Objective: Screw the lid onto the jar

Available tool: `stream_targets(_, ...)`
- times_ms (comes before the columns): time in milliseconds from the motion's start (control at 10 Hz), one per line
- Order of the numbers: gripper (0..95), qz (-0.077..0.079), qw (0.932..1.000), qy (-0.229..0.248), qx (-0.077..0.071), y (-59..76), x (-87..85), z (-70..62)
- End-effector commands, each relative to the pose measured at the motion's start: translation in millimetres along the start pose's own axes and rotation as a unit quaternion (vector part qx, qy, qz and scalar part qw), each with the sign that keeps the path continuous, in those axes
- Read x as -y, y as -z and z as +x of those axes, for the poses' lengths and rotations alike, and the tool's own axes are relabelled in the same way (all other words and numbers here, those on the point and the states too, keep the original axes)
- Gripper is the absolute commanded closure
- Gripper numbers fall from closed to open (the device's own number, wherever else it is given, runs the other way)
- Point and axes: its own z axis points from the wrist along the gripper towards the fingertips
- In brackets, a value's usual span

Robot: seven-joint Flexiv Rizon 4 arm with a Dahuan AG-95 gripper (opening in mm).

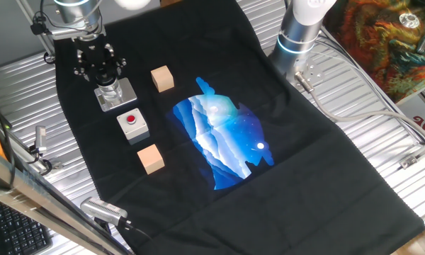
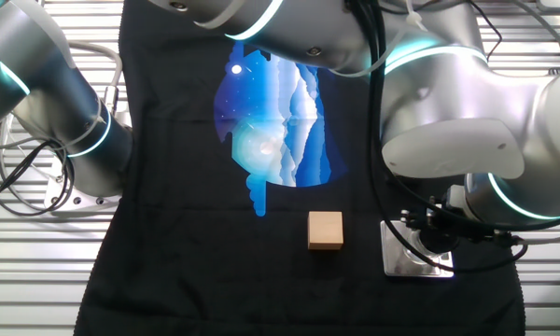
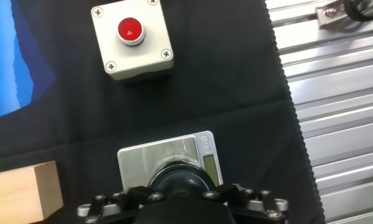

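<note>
Gripper (image 3: pixel 180 200) is seen directly over the jar (image 1: pixel 110 91), vertical axes lined up, the lid (image 3: pixel 181 180) clasped between its fingers atop the jar.

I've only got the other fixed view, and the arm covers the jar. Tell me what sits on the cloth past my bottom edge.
Observer: A grey box with a red button sits beside the base plate under the jar, apart from it.
Operator: Report anything beyond that box.
Observer: A second wooden cube lies past it on the black cloth.
Operator: Now give me the lid.
Observer: In the hand view the black lid shows over the plate, right below the gripper. I cannot tell whether the fingers clamp it.
</note>
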Motion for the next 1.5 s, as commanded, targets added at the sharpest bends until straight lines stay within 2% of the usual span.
stream_targets(100, 19.0, 0.0, 1.0, 0.0, 0.0, 0.0, -0.2, 0.0)
stream_targets(1500, 19.0, 0.0, 1.0, -0.008, 0.001, -0.1, -0.2, 0.0)
